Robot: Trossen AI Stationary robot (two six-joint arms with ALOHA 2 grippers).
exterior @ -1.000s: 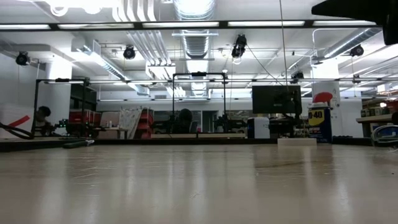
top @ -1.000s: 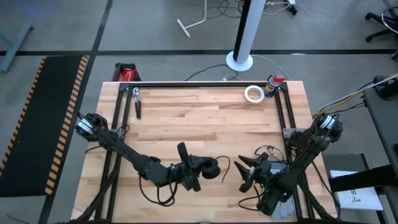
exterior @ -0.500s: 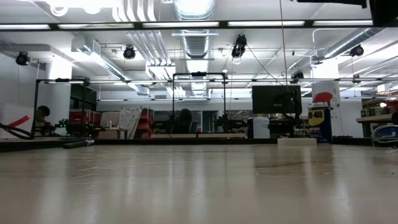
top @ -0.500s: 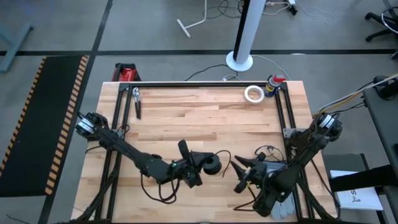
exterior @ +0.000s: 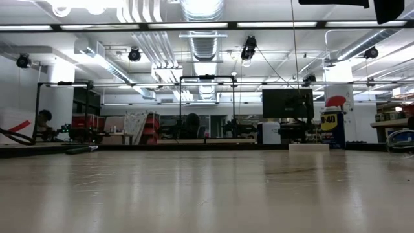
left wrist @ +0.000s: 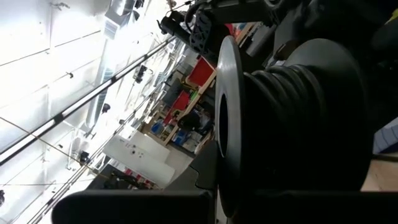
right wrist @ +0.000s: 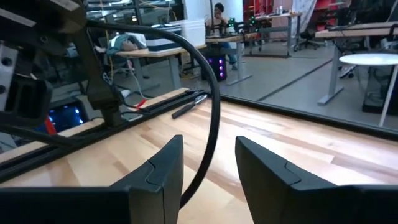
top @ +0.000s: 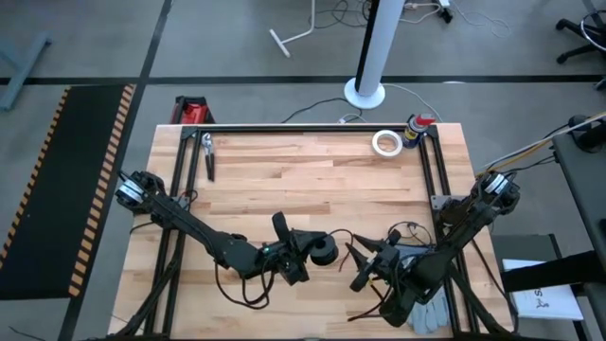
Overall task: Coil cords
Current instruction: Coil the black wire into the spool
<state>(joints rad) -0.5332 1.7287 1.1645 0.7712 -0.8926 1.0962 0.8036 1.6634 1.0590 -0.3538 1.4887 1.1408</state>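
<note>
Black cord [top: 339,239] is trailing from a spool [top: 323,253] clamped in the left gripper [top: 305,254], near-centre on the table [top: 303,180]. The right gripper [top: 360,266] is waiting alongside. Its wrist view is showing the fingers [right wrist: 158,171] apart, cord arcing between. Closing gently, then feeding steadily, should keep the turns even.

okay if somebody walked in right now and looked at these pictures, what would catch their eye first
Probably the two dark arms meeting low over the near middle of the wooden table: the left hand holds a black spool wound with cord, and the open right hand has the loose cord running between its fingers. Then the white tape roll at the far edge.
</note>
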